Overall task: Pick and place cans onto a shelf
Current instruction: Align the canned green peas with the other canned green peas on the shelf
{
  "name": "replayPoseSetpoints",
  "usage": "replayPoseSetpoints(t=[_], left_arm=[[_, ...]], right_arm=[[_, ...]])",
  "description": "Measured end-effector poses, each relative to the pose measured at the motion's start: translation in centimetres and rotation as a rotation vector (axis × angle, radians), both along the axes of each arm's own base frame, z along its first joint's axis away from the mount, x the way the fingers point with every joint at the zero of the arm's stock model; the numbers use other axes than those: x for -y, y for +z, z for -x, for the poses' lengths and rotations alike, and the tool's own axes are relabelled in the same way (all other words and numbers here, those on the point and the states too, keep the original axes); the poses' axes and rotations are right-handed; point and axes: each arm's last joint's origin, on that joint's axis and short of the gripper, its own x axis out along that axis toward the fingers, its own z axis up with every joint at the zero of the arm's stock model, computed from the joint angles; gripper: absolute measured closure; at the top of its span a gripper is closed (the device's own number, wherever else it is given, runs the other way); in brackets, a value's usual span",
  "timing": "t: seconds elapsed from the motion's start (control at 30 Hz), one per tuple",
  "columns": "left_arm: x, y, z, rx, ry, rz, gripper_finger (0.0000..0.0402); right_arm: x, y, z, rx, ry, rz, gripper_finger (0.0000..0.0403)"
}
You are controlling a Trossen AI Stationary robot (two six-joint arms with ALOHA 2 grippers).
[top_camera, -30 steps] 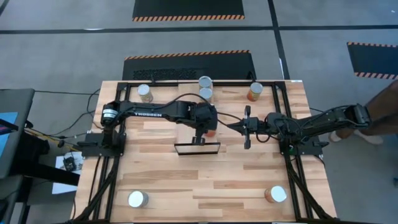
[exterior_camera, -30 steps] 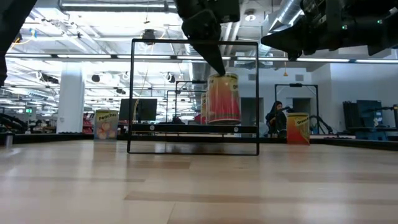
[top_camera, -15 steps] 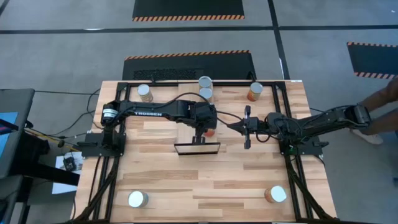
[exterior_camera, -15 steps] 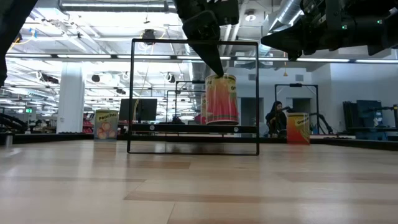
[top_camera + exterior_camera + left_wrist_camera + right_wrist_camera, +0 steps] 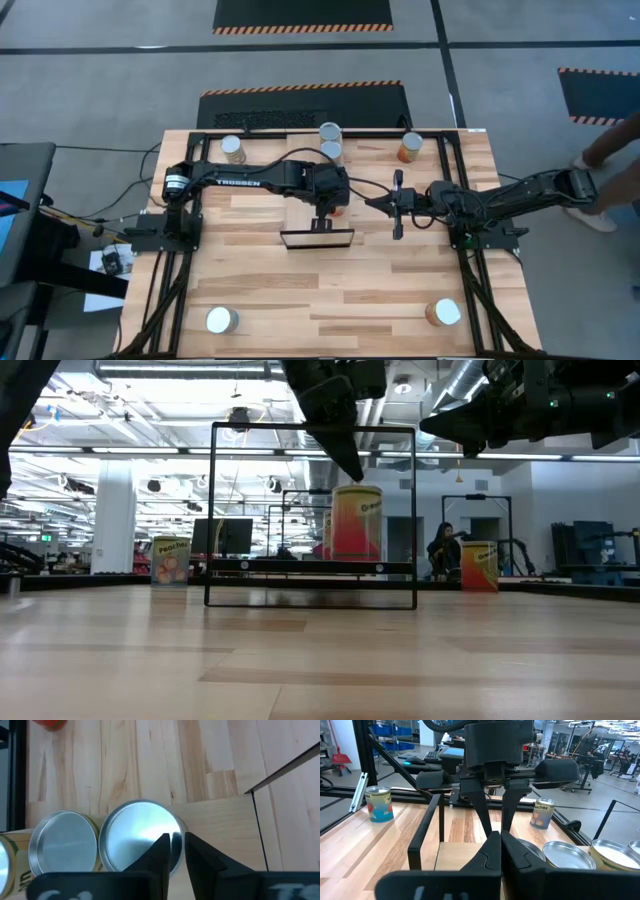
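An orange and yellow can [image 5: 355,523] stands upright on the shelf's light-wood plank [image 5: 260,566], inside its dark frame [image 5: 212,510]. Its silvery top [image 5: 140,837] shows in the left wrist view, with a second can [image 5: 62,840] beside it on the plank [image 5: 220,820]. My left gripper [image 5: 350,468] points down just above the can. Its fingers are a little apart, astride the can's rim [image 5: 177,836]. My right gripper [image 5: 372,203] hovers shut, just right of the shelf, and is empty [image 5: 497,845]. My left gripper's fingertips [image 5: 162,847] stand on either side of the can's rim from above. I cannot tell whether they touch it. The can stands on its own base on the plank.
Loose cans stand on the table at the far left [image 5: 232,150], far right [image 5: 409,148], near left [image 5: 220,320] and near right [image 5: 443,312]. Part of a person [image 5: 605,150] shows beyond the table's right edge.
The orange can hung tilted under my left gripper's fingers. It has now swung upright and settled on the shelf plank. My left gripper has stayed about where it was.
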Motion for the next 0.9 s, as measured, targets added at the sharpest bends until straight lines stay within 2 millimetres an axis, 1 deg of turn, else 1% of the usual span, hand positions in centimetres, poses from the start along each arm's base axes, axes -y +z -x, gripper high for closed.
replayPoseSetpoints(t=[0.07, 0.13, 0.23, 0.37, 0.47, 0.57, 0.67, 0.8, 0.9], left_arm=[[0.3, 0.7, 0.3, 0.005, -0.011, -0.001, 0.0345], [0.7, 2.3, 0.7, 0.05, -0.019, -0.009, 0.0342], [1.5, 4.9, 2.0, 0.122, -0.038, -0.016, 0.0342], [2.6, 7.2, 3.9, 0.153, -0.051, -0.007, 0.0358], [3.2, 7.9, 5.3, 0.154, -0.035, 0.003, 0.0379], [3.7, 7.0, 7.0, 0.121, -0.006, -0.01, 0.0397], [4.0, 5.8, 9.4, 0.125, 0.049, -0.015, 0.0398], [4.7, 3.7, 13.3, 0.191, 0.107, 0.033, 0.04], [5.4, 2.7, 16.4, 0.27, 0.132, 0.076, 0.0401]], right_arm=[[0.0, 0.0, 0.0, 0.0, 0.0, 0.0, 0.0393], [0.0, 0.0, 0.0, -0.001, 0.0, 0.001, 0.0392], [0.0, 0.0, 0.0, -0.001, 0.0, 0.003, 0.0392], [-0.1, -0.1, 0.0, -0.013, 0.004, -0.005, 0.0392], [-0.6, -0.4, 0.0, -0.037, 0.027, -0.005, 0.0393], [-1.1, -0.5, 0.0, -0.05, 0.031, -0.001, 0.0396], [-1.5, -0.6, 0.1, -0.063, 0.005, 0.021, 0.0397], [-1.5, -0.5, 0.1, -0.052, -0.02, 0.041, 0.0393], [-1.3, -0.4, 0.1, -0.046, -0.031, 0.041, 0.0393]])
